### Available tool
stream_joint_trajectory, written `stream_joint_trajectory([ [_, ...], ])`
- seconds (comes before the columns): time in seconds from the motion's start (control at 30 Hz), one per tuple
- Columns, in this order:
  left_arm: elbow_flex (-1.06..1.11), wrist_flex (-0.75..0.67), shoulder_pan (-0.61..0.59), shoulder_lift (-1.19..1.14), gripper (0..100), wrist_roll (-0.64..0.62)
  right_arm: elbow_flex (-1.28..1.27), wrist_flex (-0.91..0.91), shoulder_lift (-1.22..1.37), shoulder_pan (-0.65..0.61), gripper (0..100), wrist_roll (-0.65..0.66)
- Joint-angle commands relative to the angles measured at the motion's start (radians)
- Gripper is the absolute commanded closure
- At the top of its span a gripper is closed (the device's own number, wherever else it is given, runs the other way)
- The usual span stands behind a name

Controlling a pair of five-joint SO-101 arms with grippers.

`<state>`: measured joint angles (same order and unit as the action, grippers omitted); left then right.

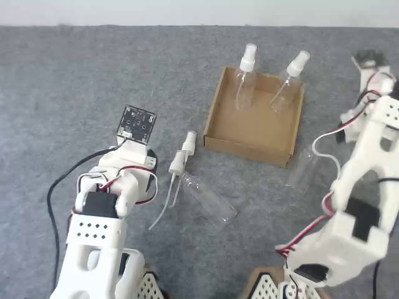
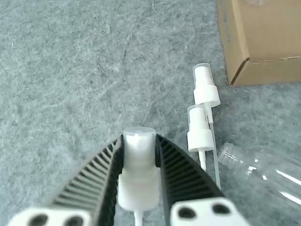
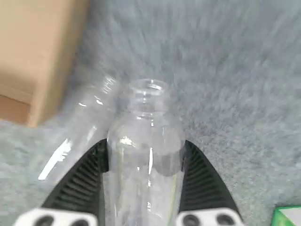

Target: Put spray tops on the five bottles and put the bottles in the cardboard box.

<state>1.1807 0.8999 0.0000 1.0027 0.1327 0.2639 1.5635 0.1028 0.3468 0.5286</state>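
Note:
My left gripper (image 2: 138, 140) is shut on a white spray top (image 2: 138, 169), held just above the grey mat. Two more spray tops (image 2: 205, 89) (image 2: 200, 129) lie side by side close to the right of it, next to an open clear bottle (image 2: 265, 169) lying on its side. My right gripper (image 3: 146, 147) is shut on a clear uncapped bottle (image 3: 146, 136), its neck pointing away from the wrist. Another uncapped bottle (image 3: 87, 129) lies on the mat beside the cardboard box (image 3: 37, 56). In the box (image 1: 215, 115) stand two bottles with spray tops (image 1: 244, 81) (image 1: 288, 81).
The left arm (image 1: 100, 230) stands at the lower left and the right arm (image 1: 361, 187) along the right edge. Grey mat (image 1: 81, 75) lies open at the far left. A green item (image 3: 289, 216) sits at the corner of the right wrist view.

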Motion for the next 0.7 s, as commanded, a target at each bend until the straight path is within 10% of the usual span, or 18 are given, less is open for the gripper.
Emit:
stream_joint_trajectory([
  [0.0, -0.007, -0.028, -0.005, 0.035, 99, -0.009, -0.094, -0.001, -0.246, -0.105, 99.2, -0.068],
  [0.67, -0.044, -0.023, -0.009, 0.037, 99, -0.011, -0.848, -0.493, -0.829, -0.943, 99.2, -0.347],
])
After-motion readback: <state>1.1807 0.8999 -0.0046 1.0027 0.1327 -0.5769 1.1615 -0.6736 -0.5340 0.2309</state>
